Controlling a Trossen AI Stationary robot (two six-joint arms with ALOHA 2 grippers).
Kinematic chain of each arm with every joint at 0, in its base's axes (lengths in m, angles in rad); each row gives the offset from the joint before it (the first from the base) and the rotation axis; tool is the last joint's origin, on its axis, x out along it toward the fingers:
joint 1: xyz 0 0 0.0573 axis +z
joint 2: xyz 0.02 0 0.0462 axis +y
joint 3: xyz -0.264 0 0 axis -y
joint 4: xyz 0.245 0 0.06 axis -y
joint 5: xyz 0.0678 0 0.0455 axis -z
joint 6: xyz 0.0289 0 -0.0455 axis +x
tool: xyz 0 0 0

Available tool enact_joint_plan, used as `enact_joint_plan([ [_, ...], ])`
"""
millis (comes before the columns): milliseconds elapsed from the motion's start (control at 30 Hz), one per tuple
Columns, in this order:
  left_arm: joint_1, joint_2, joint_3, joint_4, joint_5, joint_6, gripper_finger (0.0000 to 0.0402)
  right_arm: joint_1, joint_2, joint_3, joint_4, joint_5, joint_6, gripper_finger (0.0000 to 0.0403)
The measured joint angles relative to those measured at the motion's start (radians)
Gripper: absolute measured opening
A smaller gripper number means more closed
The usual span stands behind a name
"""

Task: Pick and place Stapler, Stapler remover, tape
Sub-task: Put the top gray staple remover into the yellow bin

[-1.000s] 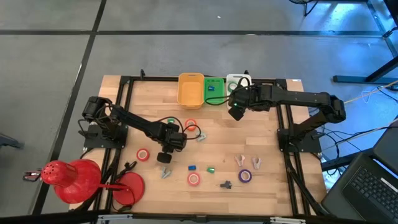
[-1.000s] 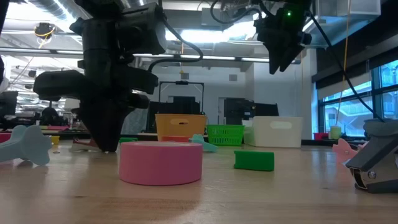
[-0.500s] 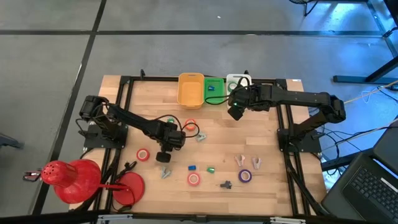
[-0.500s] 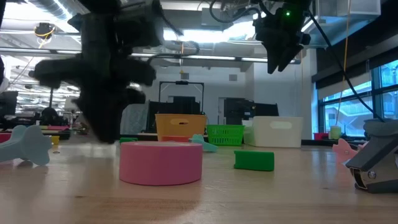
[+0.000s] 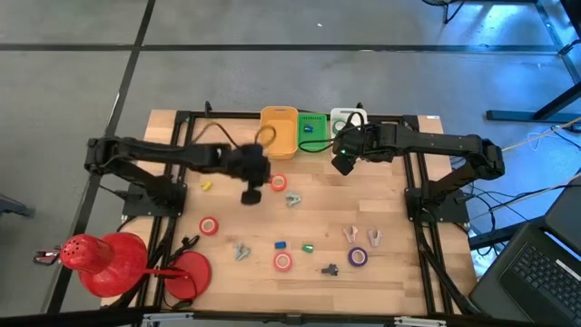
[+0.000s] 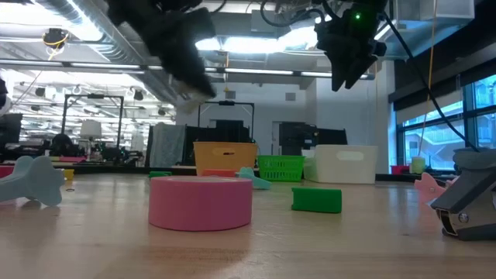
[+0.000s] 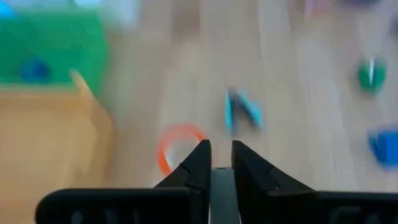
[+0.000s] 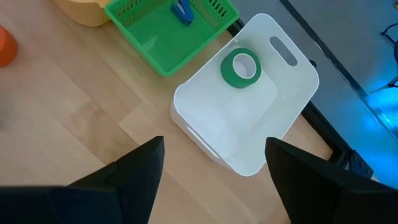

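My left gripper (image 5: 251,196) is raised over the far middle of the table, blurred, near the yellow bin (image 5: 278,133). Its fingers (image 7: 200,163) stand almost together with a small thing between them. Below it lie an orange ring (image 7: 177,146) and a teal stapler remover (image 7: 240,112). My right gripper (image 8: 214,186) is open and hovers high over the white bin (image 8: 283,99), which holds a green tape roll (image 8: 241,67). A blue stapler (image 8: 182,11) lies in the green basket (image 5: 312,133). Red tape rolls (image 5: 210,224) (image 5: 283,262) and a purple one (image 5: 359,257) lie flat on the table.
A grey stapler remover (image 5: 241,250), two pink ones (image 5: 349,234), a black one (image 5: 329,269), small blue (image 5: 280,244) and green (image 5: 308,246) pieces and a yellow bit (image 5: 206,185) dot the table. Large red round things (image 5: 109,263) sit at the near left corner.
My left arm has risen and swung fast from beside the grey stapler remover toward the table's far edge, ending above the orange ring near the yellow bin. It took a small thing along; the remover lies where it was. My right arm has kept still.
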Motion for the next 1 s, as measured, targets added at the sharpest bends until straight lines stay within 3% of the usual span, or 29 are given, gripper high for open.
enact_joint_plan([
  [133,0.128,-0.005,0.021,0.142,0.088,0.011,0.0035,0.000,0.000,0.000,-0.001,0.000,0.000,0.0281],
  [333,0.292,0.081,0.180,0.100,0.131,0.117,0.0035,-0.012,0.000,0.000,-0.011,0.000,-0.004,0.0281],
  [567,0.424,0.341,0.458,-0.137,0.125,0.263,0.0035,-0.059,0.000,0.000,-0.068,0.000,0.005,0.0281],
  [700,0.465,0.495,0.602,-0.191,0.112,0.306,0.0035,-0.074,0.000,0.000,-0.080,0.000,0.004,0.0281],
  [1000,0.510,0.749,0.786,-0.295,0.058,0.345,0.0035,-0.074,0.000,0.000,-0.114,0.000,0.003,0.0281],
])
